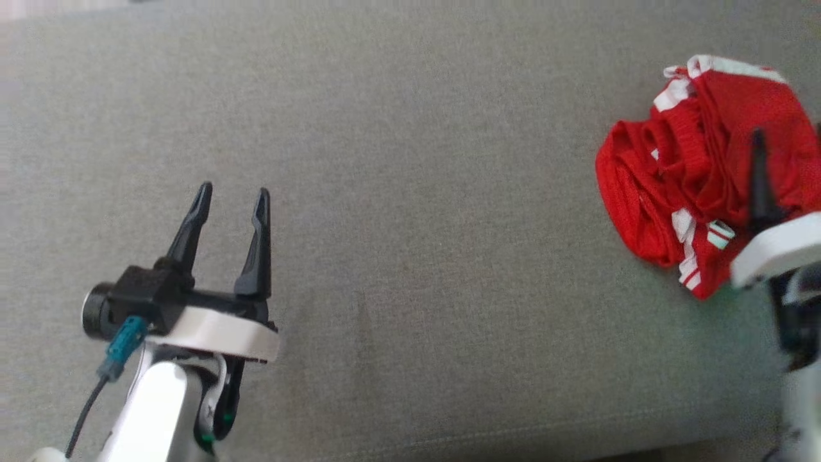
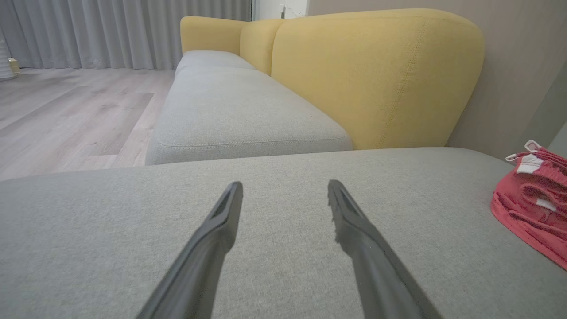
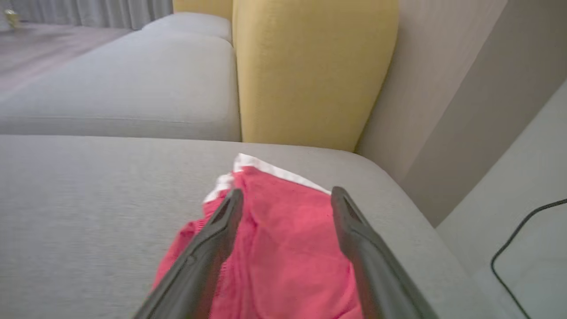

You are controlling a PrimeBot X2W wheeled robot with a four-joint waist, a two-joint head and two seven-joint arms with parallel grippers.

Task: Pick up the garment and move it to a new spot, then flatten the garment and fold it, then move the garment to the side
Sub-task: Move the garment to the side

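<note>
Left gripper [image 1: 234,189] sits at the lower left of the head view, jaws spread and empty over bare grey seat [image 1: 410,192], well apart from the work. The garment [image 1: 680,167], red with white trim, lies bunched at the right of that view. The right gripper [image 3: 287,191] hangs over it with its fingers wide apart and nothing pinched between them.

The heap is the main hazard. Its folds overlap, so a pinch may catch a single layer or only the trim, and the rest would trail, twist or slip free on the lift. Closing too low could snag the seat fabric. In the right wrist view the seat ends close by at the right, so a sideways drag could spill the garment over that edge toward the black cable [image 3: 522,235] below.
</note>
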